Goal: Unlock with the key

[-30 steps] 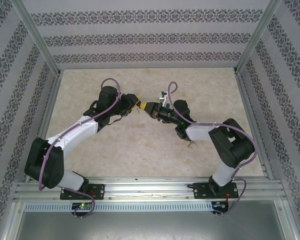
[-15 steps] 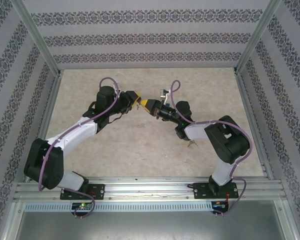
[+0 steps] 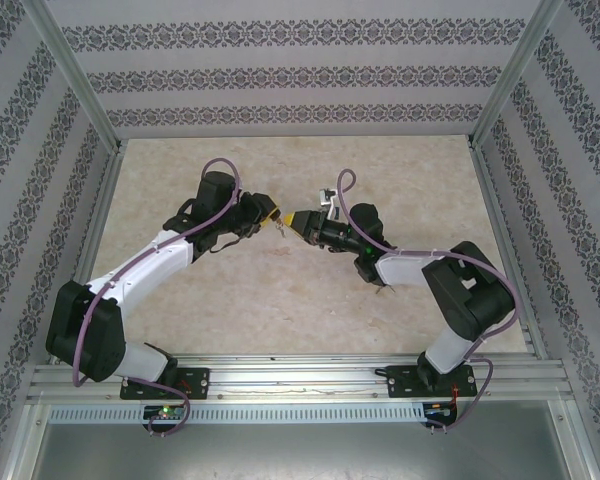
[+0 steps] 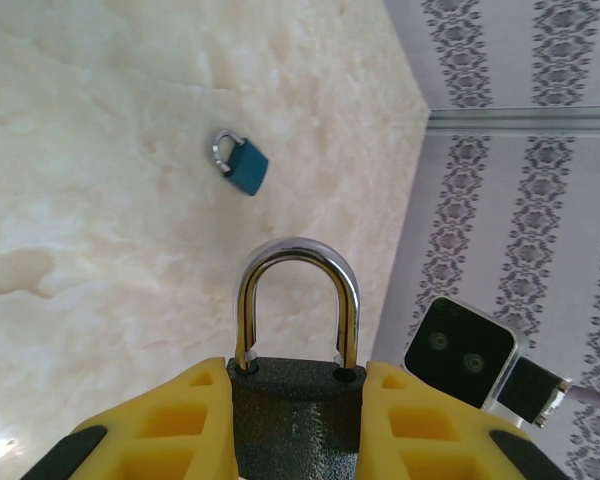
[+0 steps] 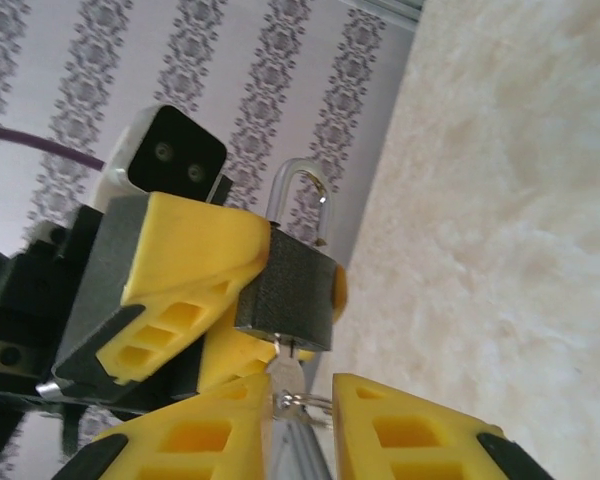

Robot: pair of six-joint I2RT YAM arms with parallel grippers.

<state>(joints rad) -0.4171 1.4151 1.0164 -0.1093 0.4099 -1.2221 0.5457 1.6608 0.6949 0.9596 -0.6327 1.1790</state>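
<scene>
We clamp the padlock [image 5: 290, 290] in the left gripper [image 4: 295, 385]; its key [image 5: 283, 375] sits lower centre, shaft upward, between the parted jaws of the right gripper [image 5: 298, 400]

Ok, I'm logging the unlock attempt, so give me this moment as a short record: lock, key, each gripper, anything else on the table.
dark padlock: clamped by the left gripper
shackle: open, one leg out of the body
key: in the padlock's end opposite the shackle
right gripper: jaws apart, one on either side of the key
blue padlock: lying on the table
</scene>
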